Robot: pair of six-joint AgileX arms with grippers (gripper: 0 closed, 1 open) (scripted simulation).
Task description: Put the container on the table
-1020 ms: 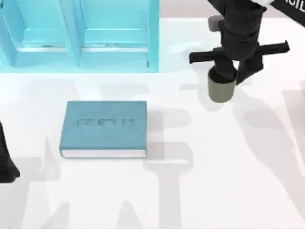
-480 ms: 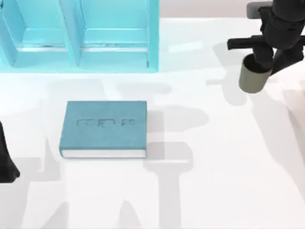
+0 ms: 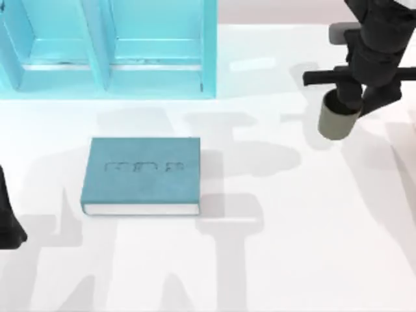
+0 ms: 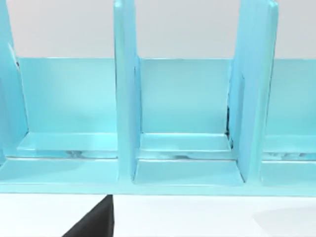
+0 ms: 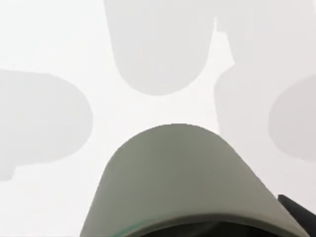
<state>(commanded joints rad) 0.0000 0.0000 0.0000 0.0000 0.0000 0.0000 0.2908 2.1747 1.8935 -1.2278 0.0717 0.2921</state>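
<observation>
The right hand point(image 3: 351, 104) grips the olive cup point(image 3: 336, 122) by its rim; the cup hangs just below the hand, above the white desk point(image 3: 292, 227). It looks light, rigid and smooth-walled, so the rim hold suits it.

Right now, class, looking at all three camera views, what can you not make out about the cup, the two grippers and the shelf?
- Cup rim and inside: top view, covered by the right gripper.
- Cup base touching the table or above it: cannot tell from the top or right wrist view.
- Left gripper: cut off by the top view's left edge.
- Shelf top: cut off by the top view's upper edge.
- Book cover lettering: too small.
</observation>
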